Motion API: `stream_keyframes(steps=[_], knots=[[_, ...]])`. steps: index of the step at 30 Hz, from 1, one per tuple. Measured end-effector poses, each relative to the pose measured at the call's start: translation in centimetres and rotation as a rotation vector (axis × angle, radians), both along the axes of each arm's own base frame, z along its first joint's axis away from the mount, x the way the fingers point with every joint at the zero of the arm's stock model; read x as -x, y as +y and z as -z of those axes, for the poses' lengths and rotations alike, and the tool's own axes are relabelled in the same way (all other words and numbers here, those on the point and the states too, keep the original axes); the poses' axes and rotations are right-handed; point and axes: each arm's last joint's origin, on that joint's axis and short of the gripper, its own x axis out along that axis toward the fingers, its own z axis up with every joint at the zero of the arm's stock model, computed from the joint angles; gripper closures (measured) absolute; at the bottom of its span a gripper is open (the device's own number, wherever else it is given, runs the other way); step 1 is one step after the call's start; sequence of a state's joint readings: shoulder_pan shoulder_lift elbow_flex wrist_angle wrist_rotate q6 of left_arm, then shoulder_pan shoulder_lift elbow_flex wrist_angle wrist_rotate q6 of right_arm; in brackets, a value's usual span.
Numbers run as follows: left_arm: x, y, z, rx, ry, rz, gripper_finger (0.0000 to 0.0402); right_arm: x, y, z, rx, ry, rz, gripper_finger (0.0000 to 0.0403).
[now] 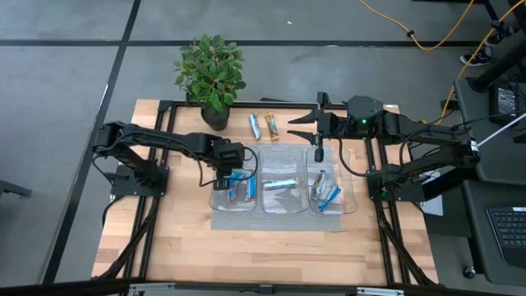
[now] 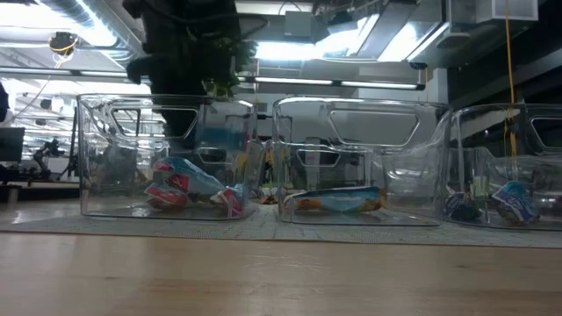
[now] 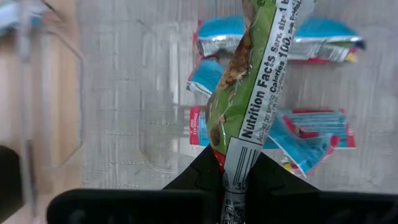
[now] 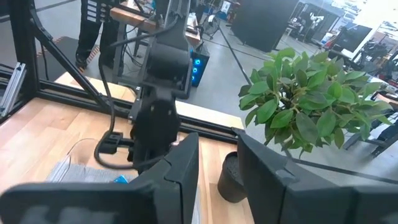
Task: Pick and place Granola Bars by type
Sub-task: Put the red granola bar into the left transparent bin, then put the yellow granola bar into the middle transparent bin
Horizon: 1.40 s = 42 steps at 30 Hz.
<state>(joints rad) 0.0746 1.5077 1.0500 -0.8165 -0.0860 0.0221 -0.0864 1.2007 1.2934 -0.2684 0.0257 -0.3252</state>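
My left gripper (image 1: 236, 167) hangs over the left clear bin (image 1: 219, 200) and is shut on a green-wrapped granola bar (image 3: 255, 81) printed "Nutrition Facts". Below it, several blue-and-red bars (image 3: 311, 134) lie on that bin's floor (image 2: 189, 189). One blue bar (image 1: 279, 183) lies in the middle bin (image 2: 338, 202). Silver-blue bars (image 1: 325, 193) lie in the right bin. Two more bars, one blue (image 1: 255, 125) and one brown-orange (image 1: 272, 126), lie flat on the wood behind the bins. My right gripper (image 1: 294, 129) is open, held above the table's far side just right of these two. My left gripper pinches the green bar by the crimped silver seam at one end (image 3: 239, 163), between its two fingers (image 3: 273, 177). The fingers point down from above. The bar hangs lengthwise below them, lifted clear over the bars in the left bin.
The three clear bins stand side by side on a grey mat (image 1: 246, 220). A potted plant (image 1: 211, 74) stands at the table's far edge, left of the loose bars, and shows close ahead of my right gripper (image 4: 217, 162). Bare wood (image 1: 271, 255) lies near the front edge.
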Motion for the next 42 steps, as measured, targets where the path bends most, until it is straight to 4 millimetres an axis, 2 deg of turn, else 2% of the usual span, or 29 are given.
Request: stream_keyframes(steps=[10,17,26,32,42], knots=[[-1.0,0.3,2.6,0.010,0.098,-0.015,0.0369,0.1,0.0,0.4,-0.002,0.040,0.000,0.0289],[-1.1,0.9,3.0,0.024,0.103,-0.092,0.0345,0.1,0.0,0.5,-0.003,0.051,0.000,0.0289],[-1.0,1.0,2.9,0.031,0.098,-0.109,0.0302,0.1,0.0,0.5,-0.003,0.051,0.000,0.0289],[-0.5,1.0,1.4,0.020,0.043,-0.124,0.0259,0.1,0.0,0.6,0.018,0.062,-0.005,0.0289],[2.0,0.9,-3.6,-0.015,-0.169,-0.229,0.0210,0.3,-1.0,1.1,0.008,0.117,0.035,0.0289]])
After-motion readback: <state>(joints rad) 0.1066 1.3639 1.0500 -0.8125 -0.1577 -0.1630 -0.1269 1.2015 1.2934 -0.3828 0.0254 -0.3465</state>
